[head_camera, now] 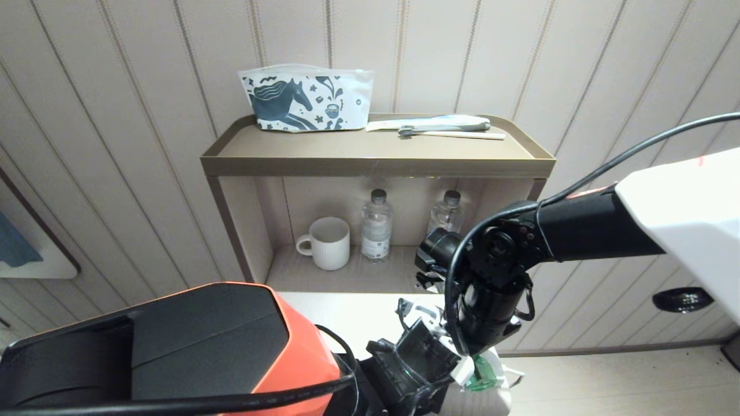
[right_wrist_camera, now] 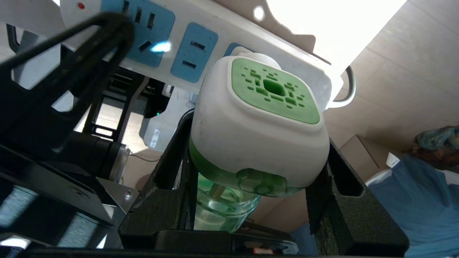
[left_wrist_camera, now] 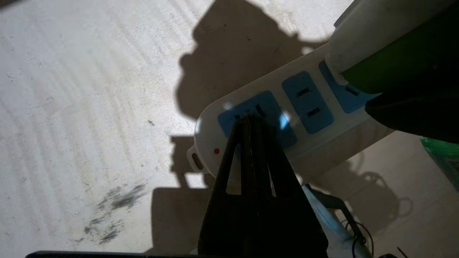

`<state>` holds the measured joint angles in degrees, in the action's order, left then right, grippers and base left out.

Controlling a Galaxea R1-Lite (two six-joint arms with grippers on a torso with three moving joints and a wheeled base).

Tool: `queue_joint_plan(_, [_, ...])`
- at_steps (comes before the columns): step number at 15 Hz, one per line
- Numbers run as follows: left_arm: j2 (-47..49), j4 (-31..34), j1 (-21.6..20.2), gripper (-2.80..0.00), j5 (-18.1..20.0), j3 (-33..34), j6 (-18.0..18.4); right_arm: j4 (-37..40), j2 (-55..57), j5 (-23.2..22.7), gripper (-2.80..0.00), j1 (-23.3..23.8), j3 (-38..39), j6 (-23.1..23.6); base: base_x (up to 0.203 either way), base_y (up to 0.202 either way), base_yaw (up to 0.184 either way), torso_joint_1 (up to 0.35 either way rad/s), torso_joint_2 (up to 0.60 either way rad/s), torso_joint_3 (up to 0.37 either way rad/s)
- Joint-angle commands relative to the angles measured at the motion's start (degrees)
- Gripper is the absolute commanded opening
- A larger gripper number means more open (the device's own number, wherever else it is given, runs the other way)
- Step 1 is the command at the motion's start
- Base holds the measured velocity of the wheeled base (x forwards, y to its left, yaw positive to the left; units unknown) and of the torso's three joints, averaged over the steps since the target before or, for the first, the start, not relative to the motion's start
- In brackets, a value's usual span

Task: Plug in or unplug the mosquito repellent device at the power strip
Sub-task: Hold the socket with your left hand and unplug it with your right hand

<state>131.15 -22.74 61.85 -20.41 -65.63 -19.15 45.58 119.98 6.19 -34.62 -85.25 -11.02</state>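
Observation:
The white power strip [left_wrist_camera: 322, 132] with blue socket groups lies at the table's edge, a red light [left_wrist_camera: 216, 151] at its rounded end. My left gripper [left_wrist_camera: 250, 120] is shut, with its tips pressed on the socket group nearest that end. The white-and-green mosquito repellent device [right_wrist_camera: 258, 122] sits at the far socket group of the power strip [right_wrist_camera: 215, 43], its back against the strip and its prongs hidden. My right gripper [right_wrist_camera: 256, 139] is shut on the device's sides, above the clear green bottle [right_wrist_camera: 222, 211]. In the head view only a bit of the device's white and green parts [head_camera: 484, 375] shows under the right arm.
Behind the white table top [head_camera: 347, 318] stands a brown shelf unit [head_camera: 376, 164] holding a white mug [head_camera: 328, 242] and two water bottles [head_camera: 376, 225]. A printed pouch [head_camera: 306, 99] and a toothbrush lie on top. The strip's white cord [right_wrist_camera: 346, 89] loops off its far end.

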Motion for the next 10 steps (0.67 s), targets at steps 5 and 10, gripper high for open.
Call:
queue_joint_plan(5, [0.3, -0.6, 0.0, -2.80, -0.2, -2.2, -0.3, -0.2, 1.2, 0.0, -2.80, 0.0, -0.6, -0.1, 0.000, 0.000, 0.000, 0.000, 0.00, 0.000])
queue_joint_plan(10, [2.1, -0.6, 0.2, -2.80, 0.2, -1.3, -0.5, -0.8, 1.2, 0.0, -2.80, 0.0, -0.6, -0.1, 0.000, 0.000, 0.000, 0.000, 0.00, 0.000])
